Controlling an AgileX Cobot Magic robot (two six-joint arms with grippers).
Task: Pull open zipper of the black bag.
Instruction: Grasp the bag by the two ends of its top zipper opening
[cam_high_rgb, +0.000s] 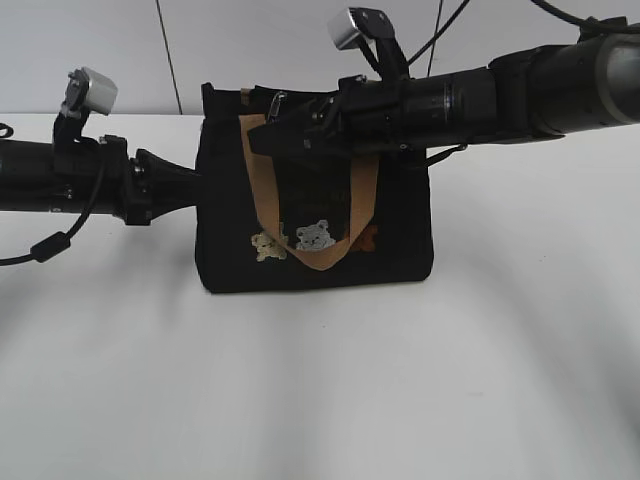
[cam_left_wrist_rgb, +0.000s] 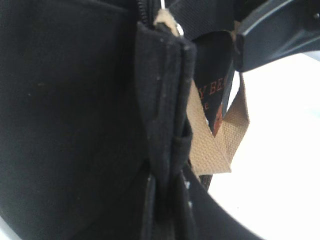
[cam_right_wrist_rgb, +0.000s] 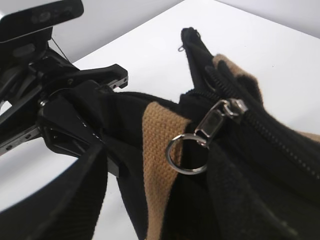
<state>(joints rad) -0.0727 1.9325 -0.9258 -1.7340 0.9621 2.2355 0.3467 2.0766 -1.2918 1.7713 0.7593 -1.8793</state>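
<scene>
The black bag (cam_high_rgb: 315, 215) stands upright on the white table, bear designs and a tan handle (cam_high_rgb: 262, 185) facing front. At the bag's left end my left gripper (cam_high_rgb: 196, 186) is shut on a fold of its black fabric (cam_left_wrist_rgb: 162, 120), pinched low in the left wrist view (cam_left_wrist_rgb: 167, 205). My right gripper (cam_high_rgb: 272, 135) reaches across the bag's top from the right. It stands open (cam_right_wrist_rgb: 157, 167), with the tan strap (cam_right_wrist_rgb: 160, 150) and the zipper's silver ring (cam_right_wrist_rgb: 186, 154) between its fingers (cam_right_wrist_rgb: 70, 195). The zipper slider (cam_right_wrist_rgb: 220, 116) sits on the black track near the bag's left end.
White table (cam_high_rgb: 320, 390) runs on all sides of the bag, with a pale wall behind. A black cable (cam_high_rgb: 55, 245) hangs below the left arm. The left gripper's body (cam_right_wrist_rgb: 75, 117) shows close beside the zipper in the right wrist view.
</scene>
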